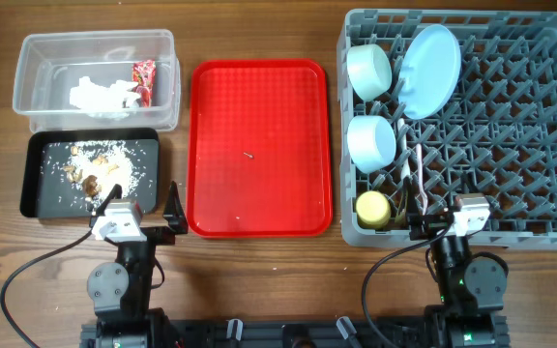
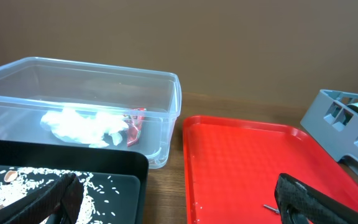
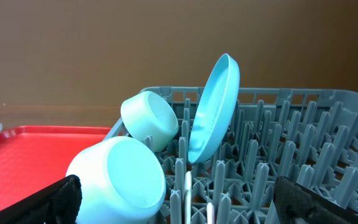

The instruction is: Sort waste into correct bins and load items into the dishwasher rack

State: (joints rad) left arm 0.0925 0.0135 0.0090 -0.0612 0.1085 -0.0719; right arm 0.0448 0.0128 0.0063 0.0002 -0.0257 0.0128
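The clear tub (image 1: 27, 92) holds crumpled white tissue (image 1: 100, 95) and the red wrapper (image 1: 144, 77); both also show in the left wrist view, the tissue (image 2: 82, 126) and the wrapper (image 2: 134, 126). The black tray (image 1: 42, 198) holds rice-like scraps (image 1: 100, 166). The grey rack (image 1: 511, 126) holds the mint-green bowl (image 1: 368, 70), pale blue plate (image 1: 429, 70), pale blue bowl (image 1: 371, 141), yellow cup (image 1: 372, 208) and white cutlery (image 1: 417, 179). My left gripper (image 1: 144, 205) is open and empty between the black tray and the red tray. My right gripper (image 1: 450, 217) is open and empty at the rack's front edge.
The flat red tray (image 1: 259, 145) lies between the bins and the rack, with a small dark speck (image 1: 248, 155) and a few rice grains on it. The rack's right half has bare pegs.
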